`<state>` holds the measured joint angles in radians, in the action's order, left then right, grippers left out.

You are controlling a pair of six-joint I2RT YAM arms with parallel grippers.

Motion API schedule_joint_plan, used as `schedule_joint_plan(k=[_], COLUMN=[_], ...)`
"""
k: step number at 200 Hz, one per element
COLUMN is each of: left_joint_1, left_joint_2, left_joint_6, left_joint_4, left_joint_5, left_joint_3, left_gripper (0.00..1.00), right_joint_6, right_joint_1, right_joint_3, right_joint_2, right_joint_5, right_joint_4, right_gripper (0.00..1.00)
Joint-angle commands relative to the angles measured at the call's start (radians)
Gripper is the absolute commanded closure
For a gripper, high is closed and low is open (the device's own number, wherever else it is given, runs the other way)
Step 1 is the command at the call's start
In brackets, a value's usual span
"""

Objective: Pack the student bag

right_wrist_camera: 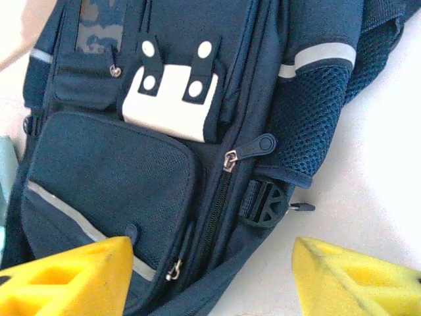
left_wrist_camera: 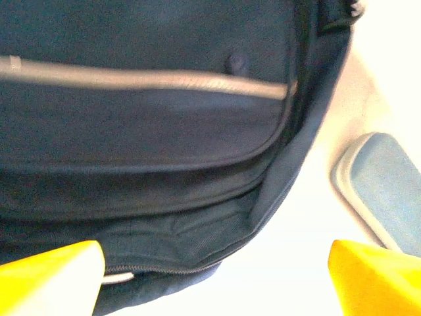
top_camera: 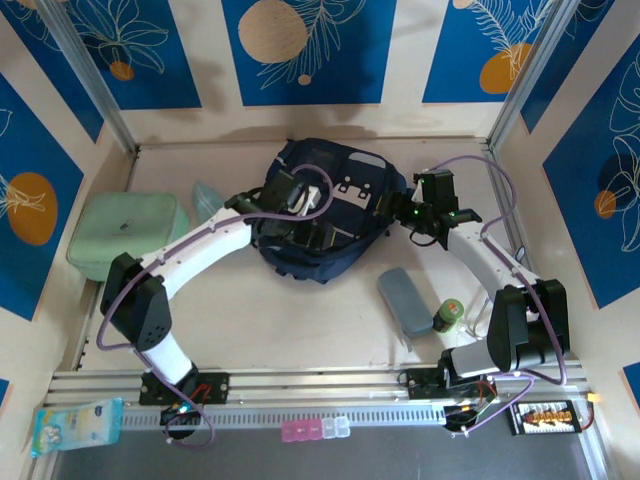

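The student bag (top_camera: 350, 190) lies flat at the table's middle: dark navy, grey trim, white tag patches (right_wrist_camera: 170, 100) on its front pocket. My left gripper (top_camera: 312, 215) hovers over the bag's front, open. In the left wrist view its yellow fingertips (left_wrist_camera: 52, 280) stand wide apart above the bag's (left_wrist_camera: 145, 131) lower edge, where a zipper (left_wrist_camera: 164, 268) gapes, and nothing is between them. My right gripper (top_camera: 418, 212) is at the bag's right edge, open (right_wrist_camera: 214, 283), with its yellow fingers (right_wrist_camera: 358, 280) over a side zipper (right_wrist_camera: 228, 161) and a black buckle (right_wrist_camera: 266, 204).
A grey-blue pencil pouch (top_camera: 408, 300) (left_wrist_camera: 385, 191) lies right of the bag's near edge, with a small green jar (top_camera: 448, 317) beside it. A mint-green case (top_camera: 125, 235) sits at the left wall. A wipes pack (top_camera: 75, 425) and small pink and white boxes (top_camera: 315, 430) rest on the front rail.
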<state>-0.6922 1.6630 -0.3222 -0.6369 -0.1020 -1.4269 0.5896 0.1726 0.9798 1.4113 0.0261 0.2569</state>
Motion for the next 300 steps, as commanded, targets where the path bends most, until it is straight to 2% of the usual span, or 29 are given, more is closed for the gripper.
schedule_joint_plan(k=[1, 33, 52, 85, 123, 142, 154, 168, 189, 227, 257, 270, 300], left_joint_1=[-0.004, -0.004, -0.003, -0.004, -0.002, -0.002, 0.001, 0.001, 0.0, -0.002, -0.002, -0.002, -0.002], left_joint_2=[0.061, 0.138, 0.212, 0.303, 0.388, 0.409, 0.415, 0.421, 0.454, 0.491, 0.509, 0.522, 0.51], left_joint_6=[0.343, 0.627, 0.765, 0.857, 0.97, 0.998, 1.002, 0.993, 0.954, 0.966, 0.974, 0.974, 0.968], left_joint_4=[-0.059, -0.031, -0.149, -0.219, -0.253, -0.243, -0.21, -0.165, -0.186, -0.246, -0.254, -0.257, -0.204], left_joint_5=[0.036, 0.025, 0.008, 0.085, 0.164, 0.172, 0.17, 0.169, 0.141, 0.115, 0.133, 0.131, 0.155], left_joint_3=[-0.09, -0.14, -0.225, -0.311, -0.335, -0.35, -0.357, -0.368, -0.435, -0.456, -0.454, -0.465, -0.47], left_gripper=[0.0, 0.0, 0.03, 0.06, 0.1, 0.14, 0.19, 0.3, 0.36, 0.39, 0.33, 0.33, 0.56], right_joint_6=[0.023, 0.027, 0.024, 0.035, 0.041, 0.042, 0.043, 0.045, 0.069, 0.101, 0.111, 0.119, 0.126], right_joint_1=[-0.013, -0.044, -0.061, -0.087, -0.1, -0.101, -0.097, -0.089, -0.087, -0.1, -0.101, -0.101, -0.101], right_joint_3=[-0.033, -0.062, -0.075, -0.096, -0.092, -0.076, -0.066, -0.063, -0.06, -0.07, -0.064, -0.066, -0.061], right_joint_2=[-0.047, -0.087, -0.108, -0.127, -0.116, -0.104, -0.1, -0.098, -0.096, -0.109, -0.093, -0.085, -0.072], right_joint_5=[-0.012, -0.007, 0.0, -0.01, -0.047, -0.066, -0.066, -0.06, -0.065, -0.073, -0.086, -0.09, -0.104], right_joint_4=[-0.054, -0.05, -0.038, -0.037, -0.041, -0.037, -0.03, -0.028, -0.019, -0.031, -0.034, -0.036, -0.041], right_gripper=[0.19, 0.07, 0.04, 0.02, 0.03, 0.04, 0.05, 0.06, 0.08, 0.09, 0.1, 0.1, 0.1])
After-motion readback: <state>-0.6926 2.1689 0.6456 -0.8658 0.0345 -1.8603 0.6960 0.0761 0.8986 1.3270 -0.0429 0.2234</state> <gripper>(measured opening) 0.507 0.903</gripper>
